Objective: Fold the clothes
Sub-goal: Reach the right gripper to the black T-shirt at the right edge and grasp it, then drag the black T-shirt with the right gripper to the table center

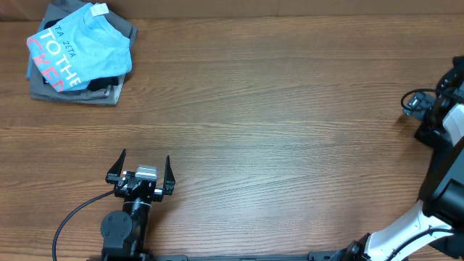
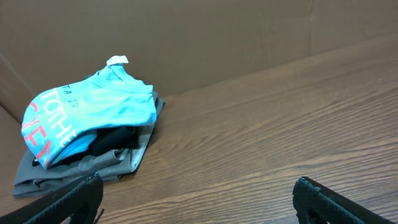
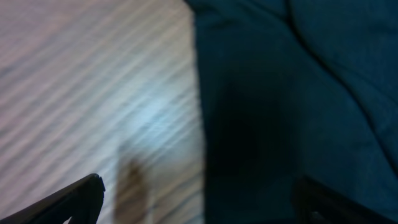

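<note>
Plain black soft-fabric shirt lies at 1 o'clock, close under right gripper, jaws spread; long axis unclear. Spread left gripper sits well apart; right arm judged nearer.

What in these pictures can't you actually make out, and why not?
Black shirt: right wrist view, blurred, and overhead, cut off by the frame edges; shape unknown.
Blue tee lettering: overhead, folds hide part.
Grey garments: overhead, tee covers them; number unclear.
Right arm: overhead, right edge cuts it off.
</note>
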### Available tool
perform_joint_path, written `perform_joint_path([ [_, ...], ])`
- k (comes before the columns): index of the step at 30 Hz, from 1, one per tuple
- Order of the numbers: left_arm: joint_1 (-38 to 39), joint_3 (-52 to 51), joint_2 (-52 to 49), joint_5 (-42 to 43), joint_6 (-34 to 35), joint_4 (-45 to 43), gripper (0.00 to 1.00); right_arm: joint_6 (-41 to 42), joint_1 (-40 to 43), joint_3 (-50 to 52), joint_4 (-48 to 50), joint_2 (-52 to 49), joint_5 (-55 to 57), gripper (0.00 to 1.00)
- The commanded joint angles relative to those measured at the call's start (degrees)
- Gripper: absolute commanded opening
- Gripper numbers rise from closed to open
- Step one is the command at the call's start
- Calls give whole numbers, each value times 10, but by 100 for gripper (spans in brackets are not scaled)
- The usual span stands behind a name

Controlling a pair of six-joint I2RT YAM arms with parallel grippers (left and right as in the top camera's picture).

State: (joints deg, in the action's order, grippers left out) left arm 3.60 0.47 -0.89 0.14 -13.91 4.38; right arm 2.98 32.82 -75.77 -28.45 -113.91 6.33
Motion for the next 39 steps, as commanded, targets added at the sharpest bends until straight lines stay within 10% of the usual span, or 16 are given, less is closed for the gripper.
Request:
perform_joint_path([
  [1, -6, -2, 6, -4, -3, 0, 100, 5, 13, -10, 3, -23, 18, 99],
  [11, -6, -2, 6, -4, -3, 0, 100, 3, 17, -10, 14, -59, 16, 80],
  [17, -6, -2, 6, -4, -3, 0, 100, 3, 16, -10, 10, -59, 16, 50],
  [21, -6, -2, 6, -4, -3, 0, 100, 9, 16, -10, 0, -59, 18, 5],
  [39, -6, -2, 6, -3, -3, 0, 100, 81, -85, -34, -55, -34, -245, 4],
])
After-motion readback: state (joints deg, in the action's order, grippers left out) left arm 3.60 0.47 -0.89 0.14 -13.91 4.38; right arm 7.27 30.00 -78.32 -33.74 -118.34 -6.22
